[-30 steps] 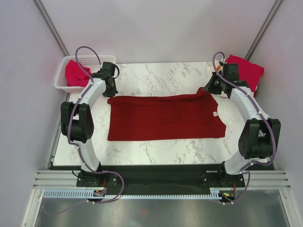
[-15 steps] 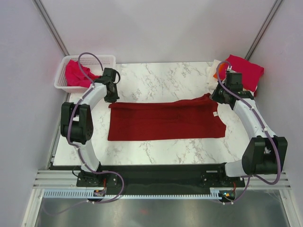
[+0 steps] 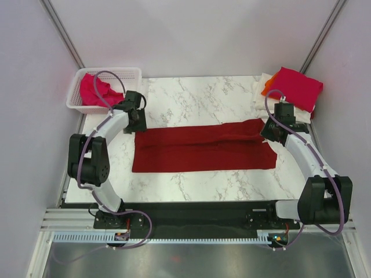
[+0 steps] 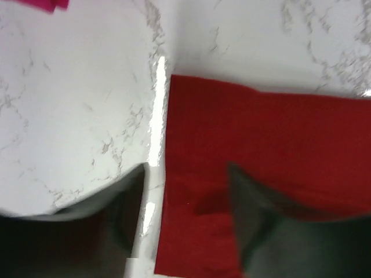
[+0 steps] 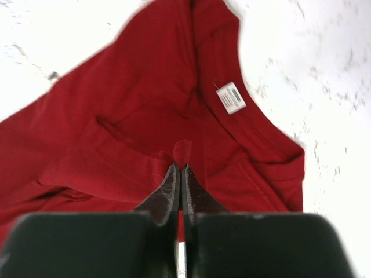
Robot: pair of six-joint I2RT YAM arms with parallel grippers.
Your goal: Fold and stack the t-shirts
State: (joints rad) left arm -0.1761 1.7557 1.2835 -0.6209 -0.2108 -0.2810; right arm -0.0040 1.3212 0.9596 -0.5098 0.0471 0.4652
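Note:
A dark red t-shirt [image 3: 203, 147] lies across the middle of the marble table [image 3: 197, 95] as a long flat band, its collar end to the right. My left gripper [image 3: 138, 123] hovers over the band's far left corner. In the left wrist view that gripper [image 4: 185, 200] stands open, and the red cloth [image 4: 261, 133] lies flat on the table beneath the gap. My right gripper [image 3: 268, 132] is at the collar end. It is shut [image 5: 181, 169] on a small pinch of the red cloth [image 5: 116, 116], just below the white neck label [image 5: 231, 97].
A white mesh basket [image 3: 116, 70] at the back left holds a crumpled pink-magenta shirt [image 3: 93, 90]. At the back right corner a folded pink-magenta shirt [image 3: 297, 87] lies on an orange one [image 3: 266, 90] and a cream one [image 3: 259, 87].
Both arms came toward the near side, bringing the shirt's far edge with them, so the band is narrower. The left gripper's jaws have parted and let go of the cloth.

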